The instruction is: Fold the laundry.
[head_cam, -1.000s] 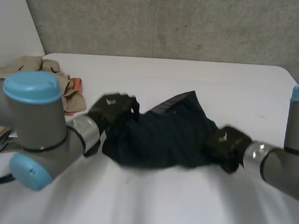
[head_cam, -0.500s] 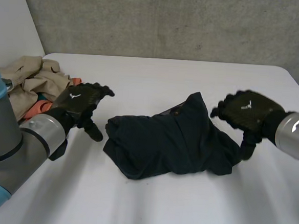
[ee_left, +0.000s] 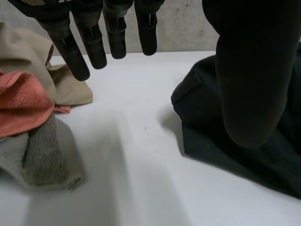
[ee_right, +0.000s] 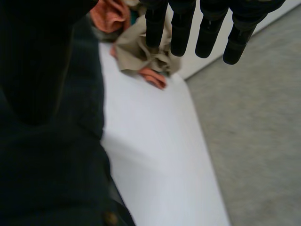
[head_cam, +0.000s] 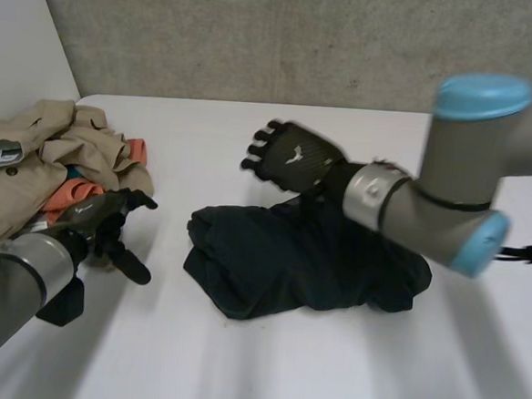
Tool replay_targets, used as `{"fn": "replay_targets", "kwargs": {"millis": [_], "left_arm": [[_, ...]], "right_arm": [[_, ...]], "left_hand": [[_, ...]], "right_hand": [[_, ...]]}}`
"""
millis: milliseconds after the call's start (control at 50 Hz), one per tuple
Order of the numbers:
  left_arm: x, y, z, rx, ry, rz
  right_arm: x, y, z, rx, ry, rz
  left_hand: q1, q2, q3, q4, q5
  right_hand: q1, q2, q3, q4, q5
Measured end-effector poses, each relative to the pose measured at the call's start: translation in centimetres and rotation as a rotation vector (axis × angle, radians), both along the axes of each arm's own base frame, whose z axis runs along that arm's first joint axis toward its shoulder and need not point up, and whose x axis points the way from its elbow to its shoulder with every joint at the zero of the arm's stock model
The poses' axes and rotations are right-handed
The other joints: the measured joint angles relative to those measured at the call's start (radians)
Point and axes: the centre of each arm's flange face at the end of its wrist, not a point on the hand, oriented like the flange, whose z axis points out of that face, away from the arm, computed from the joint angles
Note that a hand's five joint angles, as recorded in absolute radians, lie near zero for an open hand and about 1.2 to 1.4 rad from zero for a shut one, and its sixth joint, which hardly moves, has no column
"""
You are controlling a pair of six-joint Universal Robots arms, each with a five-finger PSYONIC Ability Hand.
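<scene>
Beneath the right hand (head_cam: pixel 292 156), just short of its fingertips, the dark garment (head_cam: pixel 307 266) lies bunched in a rough bundle in the middle of the white table (head_cam: pixel 236 362). That hand hovers over the bundle's far edge with its fingers straight and spread, gripping nothing. Its wrist view shows dark cloth under the palm. The left hand (head_cam: pixel 95 226) hangs low beside the pile of unfolded laundry (head_cam: pixel 59 149), its fingers likewise straight, relaxed and empty. Beige and orange cloth lies to one side of its fingertips, and the garment's near corner sits on the thumb's side, apart from it.

The step in hand looks like a regrasp between folds. The garment is gathered but neither flat nor squared, so the folding seems far from finished. The next move probably calls for both hands to come down on opposite edges of the bundle, pinch a layer each and spread it out before any clean fold.

Half a second earlier the right hand was at the garment's right end and the left was raised near its left edge. Now the right has swung across above it and the left has drawn back toward the pile. The bundle itself has kept its shape.
</scene>
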Motion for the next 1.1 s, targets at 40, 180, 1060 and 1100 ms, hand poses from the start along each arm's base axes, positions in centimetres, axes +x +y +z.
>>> {"fn": "replay_targets", "kwargs": {"millis": [40,180,1060,1100], "left_arm": [[0.3,0.3,-0.1,0.007,0.002,0.004],[1.2,0.6,-0.5,0.008,0.012,0.016],[-12.9,-9.0,7.2,-0.44,-0.022,-0.156],[-13.3,-9.3,11.1,-0.617,0.018,-0.151]], "right_arm": [[1.1,-0.2,-2.0,0.021,0.014,0.026],[3.2,-0.8,-7.2,0.008,0.087,0.048],[-4.5,-5.7,10.7,-0.365,-0.472,-0.403],[-4.8,-6.4,13.1,-0.439,-0.592,-0.417]], "left_hand": [[-0.017,-0.01,-0.015,-0.009,-0.011],[-0.028,-0.032,-0.028,-0.031,-0.031],[0.868,0.9,0.874,0.912,0.863],[0.868,0.902,0.883,0.912,0.863]], "right_hand": [[0.0,0.0,0.0,0.0,0.0],[0.45,0.484,0.493,0.462,0.466],[0.774,0.867,0.896,0.899,0.898],[0.774,0.867,0.896,0.899,0.898]]}}
